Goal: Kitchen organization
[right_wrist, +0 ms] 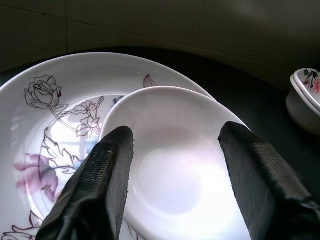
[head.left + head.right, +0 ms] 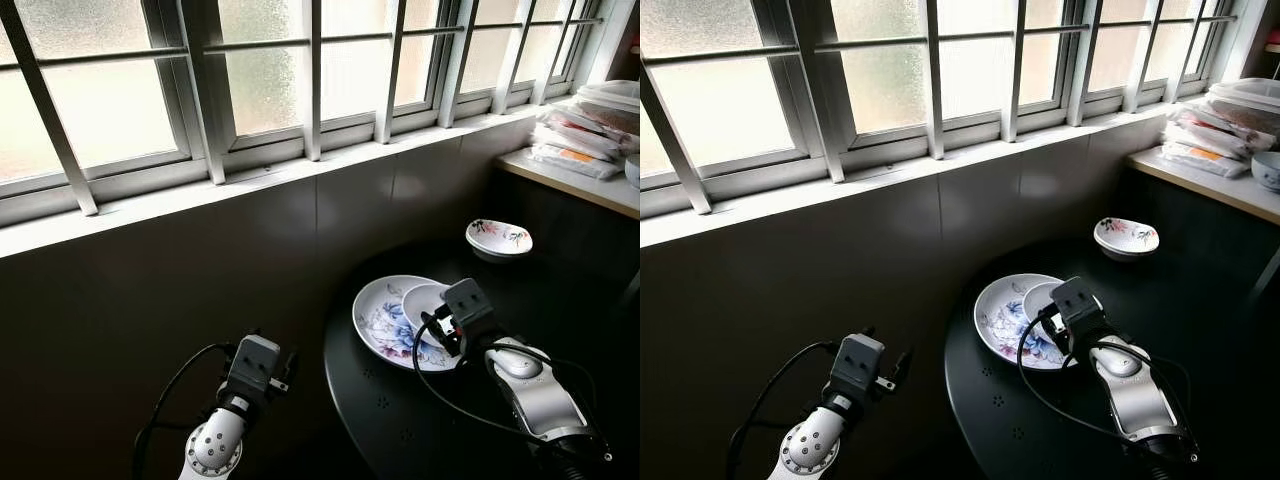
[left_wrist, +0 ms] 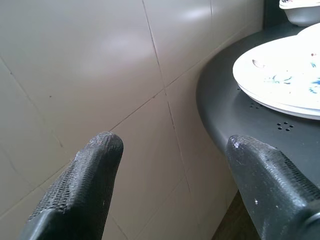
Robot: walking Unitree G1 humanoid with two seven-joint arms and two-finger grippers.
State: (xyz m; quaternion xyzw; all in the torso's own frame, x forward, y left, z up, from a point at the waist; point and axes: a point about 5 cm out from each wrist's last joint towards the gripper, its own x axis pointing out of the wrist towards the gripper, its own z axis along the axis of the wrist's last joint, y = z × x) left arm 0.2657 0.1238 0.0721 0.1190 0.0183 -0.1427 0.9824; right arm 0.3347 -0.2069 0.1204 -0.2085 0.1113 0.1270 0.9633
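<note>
The right pincer (image 1: 172,165) hangs just above a small plain white bowl (image 1: 180,170), its two black fingers (image 1: 102,180) spread apart, one to each side of the bowl, gripping nothing. The bowl sits inside a large flowered plate (image 2: 385,315) near the window-side edge of the round dark worktop (image 2: 400,420). The right wrist view gives the plate's rose outlines and pink blooms close up, detail the head views leave small. Farther back on the worktop, apart from the plate, stands a small flowered bowl (image 2: 498,238). The left pincer (image 3: 172,170) is held off the worktop's edge, facing the grey tiled wall (image 3: 100,75), fingers wide apart and empty; its wrist view catches the plate's rim and small perforations in the worktop. The head views add the barred frosted window (image 2: 270,80) above and a pale counter (image 2: 590,185) with stacked packets (image 2: 580,135) at the right.
</note>
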